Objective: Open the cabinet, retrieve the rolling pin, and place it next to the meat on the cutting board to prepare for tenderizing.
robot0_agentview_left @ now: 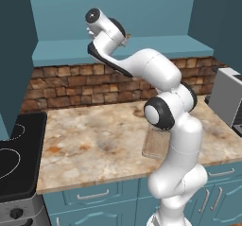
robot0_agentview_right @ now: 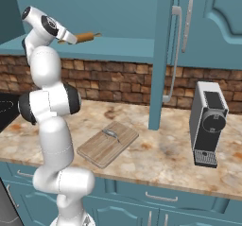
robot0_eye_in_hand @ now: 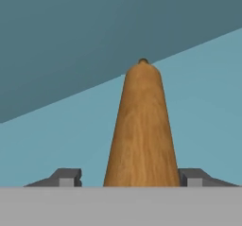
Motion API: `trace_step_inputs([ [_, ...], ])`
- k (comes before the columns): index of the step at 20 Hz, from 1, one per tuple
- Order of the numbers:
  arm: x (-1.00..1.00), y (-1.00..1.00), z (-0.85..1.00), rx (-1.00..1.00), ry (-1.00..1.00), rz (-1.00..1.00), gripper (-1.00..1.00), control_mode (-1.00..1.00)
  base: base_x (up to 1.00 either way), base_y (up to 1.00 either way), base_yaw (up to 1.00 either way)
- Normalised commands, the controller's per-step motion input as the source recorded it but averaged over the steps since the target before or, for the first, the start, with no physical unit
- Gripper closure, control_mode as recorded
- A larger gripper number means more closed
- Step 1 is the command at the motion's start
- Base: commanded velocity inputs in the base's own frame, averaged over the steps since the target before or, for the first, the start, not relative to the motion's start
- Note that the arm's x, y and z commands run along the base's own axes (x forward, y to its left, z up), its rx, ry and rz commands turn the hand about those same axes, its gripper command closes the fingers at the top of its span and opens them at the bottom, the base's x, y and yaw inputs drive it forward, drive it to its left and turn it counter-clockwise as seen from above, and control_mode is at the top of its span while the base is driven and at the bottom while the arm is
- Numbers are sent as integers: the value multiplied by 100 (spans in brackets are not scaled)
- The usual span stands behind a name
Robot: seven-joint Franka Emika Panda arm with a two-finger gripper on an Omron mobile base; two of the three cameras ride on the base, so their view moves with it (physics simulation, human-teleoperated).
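Observation:
The teal cabinet [robot0_agentview_right: 212, 26] stands open, its door [robot0_agentview_right: 163, 55] swung out edge-on over the counter. My gripper [robot0_eye_in_hand: 130, 178] reaches inside over the shelf [robot0_agentview_left: 156, 47]. The tan rolling pin [robot0_eye_in_hand: 142, 126] runs straight away from the hand between the two fingertips [robot0_eye_in_hand: 66, 177]. The right tip is against it and a small gap shows on the left, so the gripper is open around it. From the side the rolling pin [robot0_agentview_right: 85, 37] sticks out beyond the hand. The cutting board [robot0_agentview_right: 108, 144] lies on the counter with the small grey meat [robot0_agentview_right: 112, 134] on it.
A grey coffee machine [robot0_agentview_right: 208, 123] stands on the counter at the right. The black stove [robot0_agentview_left: 14, 149] borders the counter's left end. The other open cabinet door [robot0_agentview_left: 14, 55] hangs at the left. A brick backsplash [robot0_agentview_left: 75, 85] runs behind the marble counter [robot0_agentview_left: 90, 144].

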Motion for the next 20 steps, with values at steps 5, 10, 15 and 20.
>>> trace_step_inputs([
  [5, -7, 0, -22, 5, 1, 0, 100, -100, 0, 0, 0],
  [10, -70, 17, -8, 5, -19, 0, 100, -100, 0, 0, 0],
  [15, -88, 25, -4, 3, -20, -1, 100, -100, 0, 0, 0],
  [20, -97, 11, 0, 6, -12, -6, 100, -100, 0, 0, 0],
])
